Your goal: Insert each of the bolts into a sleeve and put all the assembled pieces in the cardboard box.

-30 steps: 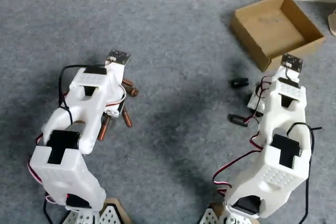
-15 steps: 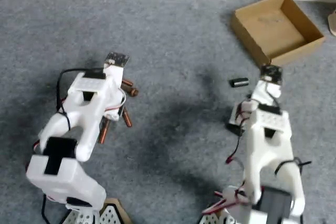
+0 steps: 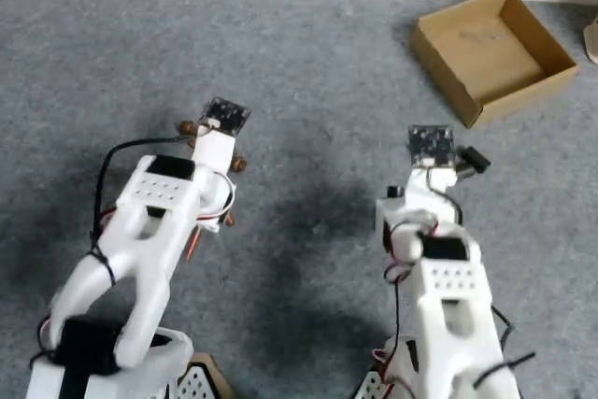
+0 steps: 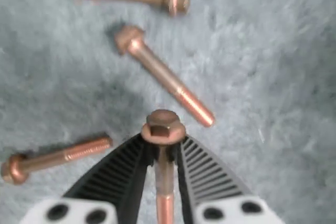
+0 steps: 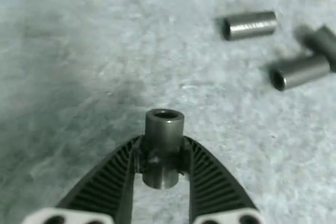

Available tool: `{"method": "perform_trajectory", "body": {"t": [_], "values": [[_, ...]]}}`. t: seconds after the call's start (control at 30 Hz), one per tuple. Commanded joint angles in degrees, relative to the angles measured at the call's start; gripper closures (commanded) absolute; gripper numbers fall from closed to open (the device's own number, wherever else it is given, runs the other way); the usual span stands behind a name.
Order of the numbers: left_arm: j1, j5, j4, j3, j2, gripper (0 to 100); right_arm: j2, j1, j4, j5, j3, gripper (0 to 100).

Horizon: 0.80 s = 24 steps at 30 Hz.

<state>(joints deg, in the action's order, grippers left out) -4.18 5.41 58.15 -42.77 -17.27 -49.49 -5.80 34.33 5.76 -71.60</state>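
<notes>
My left gripper (image 4: 164, 149) is shut on a copper bolt (image 4: 163, 128), gripping the shank just below the hex head, above the grey carpet. Three more bolts (image 4: 164, 75) lie loose beneath it. My right gripper (image 5: 163, 149) is shut on a dark metal sleeve (image 5: 163, 132) that stands upright with its open bore up. Three other sleeves (image 5: 250, 24) lie on the carpet beyond it. In the high view the left arm (image 3: 168, 195) hangs over the bolts (image 3: 238, 164), and the right arm (image 3: 439, 268) stands mid-table with a sleeve (image 3: 474, 162) beside it.
The open cardboard box (image 3: 447, 58) sits at the back right of the carpet, tilted to the table's edges. A wide bare strip of carpet lies between the two arms. Both arm bases stand at the near edge.
Both arms have lifted. The right arm swung left, away from the box and the loose sleeves, carrying a sleeve. The left arm rose over the bolts.
</notes>
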Motion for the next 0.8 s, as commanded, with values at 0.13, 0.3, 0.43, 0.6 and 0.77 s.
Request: {"method": "perform_trajectory", "body": {"t": [0.13,0.3,0.43,0.6,0.77], "values": [[-5.14,-0.18,-1.93,5.67,-4.53,99,-13.49,-4.70,-2.07,2.37,-5.32,99.4],[-9.45,-3.52,-1.85,16.13,-4.53,99,-15.87,-5.85,-2.95,2.37,-8.13,99.4],[-13.85,-3.43,-1.76,24.31,-4.88,99,-15.69,-5.93,-6.55,4.22,-11.91,99.4],[-15.08,-3.34,-2.11,34.95,-4.53,99,-16.04,-6.02,-7.08,4.75,-12.70,99.4],[-18.42,-3.43,-4.48,34.95,-4.79,99,-16.04,-6.02,-9.19,4.84,-13.85,99.4]]}}
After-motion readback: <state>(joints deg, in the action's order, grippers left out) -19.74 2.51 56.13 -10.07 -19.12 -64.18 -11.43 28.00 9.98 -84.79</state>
